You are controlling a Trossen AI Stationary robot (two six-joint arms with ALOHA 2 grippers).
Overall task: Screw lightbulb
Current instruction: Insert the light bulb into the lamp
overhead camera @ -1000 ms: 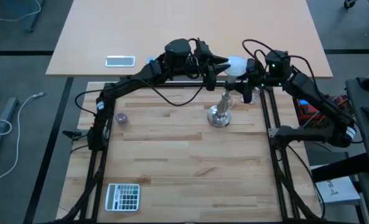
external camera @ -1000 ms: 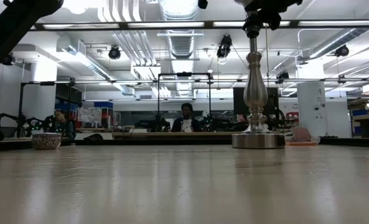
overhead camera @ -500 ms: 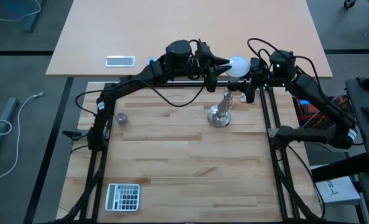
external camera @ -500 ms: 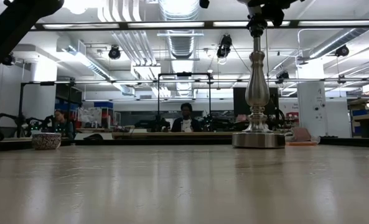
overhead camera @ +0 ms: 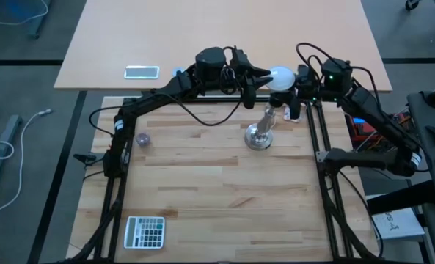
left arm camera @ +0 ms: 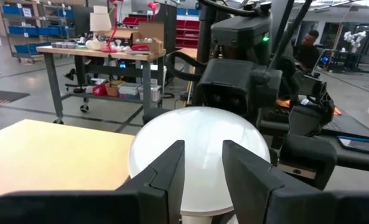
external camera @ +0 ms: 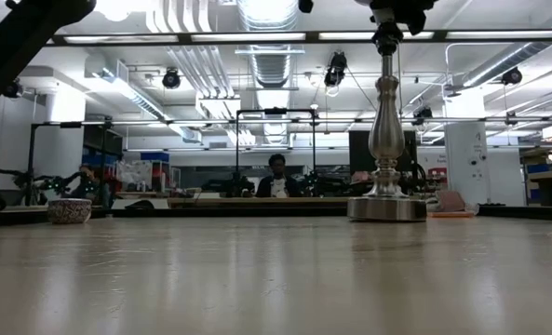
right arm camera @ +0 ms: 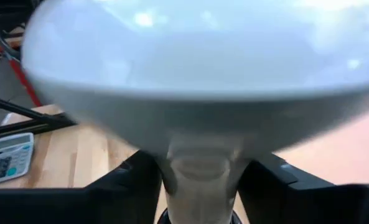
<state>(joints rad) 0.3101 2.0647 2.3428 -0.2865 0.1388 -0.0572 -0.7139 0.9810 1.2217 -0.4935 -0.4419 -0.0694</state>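
High view: straight down on my whole table (overhead camera: 202,176). Low view: level across the tabletop toward the room; shares the metal stand (external camera: 384,140) with it. My wrist views face each other, both close on the lightbulb (left arm camera: 200,146).

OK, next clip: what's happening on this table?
Both arms meet at the top of the silver lamp stand near the table's far edge. The left gripper has its fingers against the white lightbulb, and the right gripper sits at the bulb's neck, above the stand. A calculator lies unused at the near edge.
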